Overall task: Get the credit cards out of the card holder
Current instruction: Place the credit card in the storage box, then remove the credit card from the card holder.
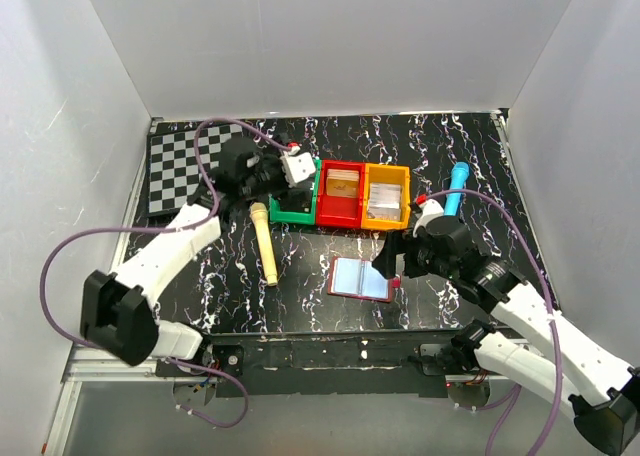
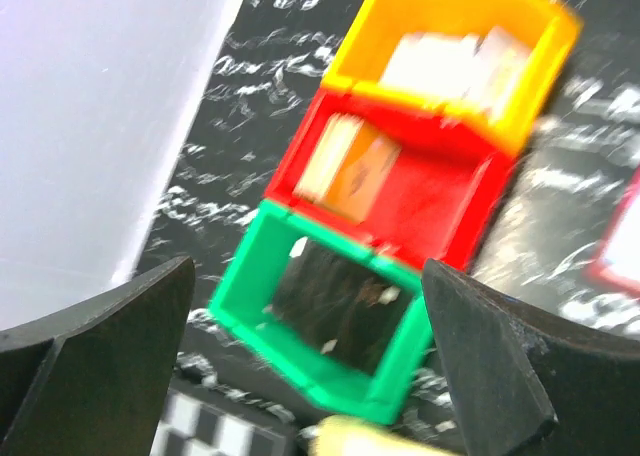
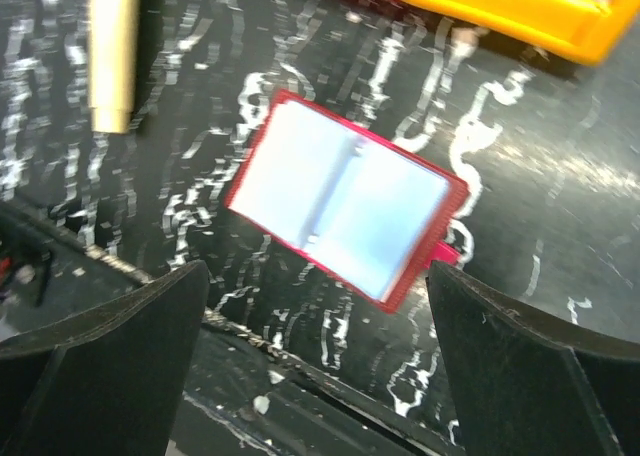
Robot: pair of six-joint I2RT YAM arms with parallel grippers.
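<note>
The card holder [image 1: 360,278] lies open and flat on the black marbled table, dark-red rim around a glossy pale-blue inside [image 3: 345,201]. No card shows sticking out of it. My right gripper [image 1: 392,261] hovers just right of it, open and empty [image 3: 318,271]. My left gripper [image 1: 292,194] hangs open over the green bin [image 2: 330,376], nothing between its fingers [image 2: 308,276]. A tan card [image 2: 350,166] lies in the red bin [image 1: 340,216]. White cards [image 2: 450,66] lie in the yellow bin [image 1: 386,221]. The green bin's inside looks dark and blurred.
A cream-yellow toy microphone lies left of the card holder. A blue toy microphone sits right of the yellow bin. A checkered board [image 1: 185,166] is at the back left. White walls enclose the table; its front edge [image 3: 330,386] runs just below the holder.
</note>
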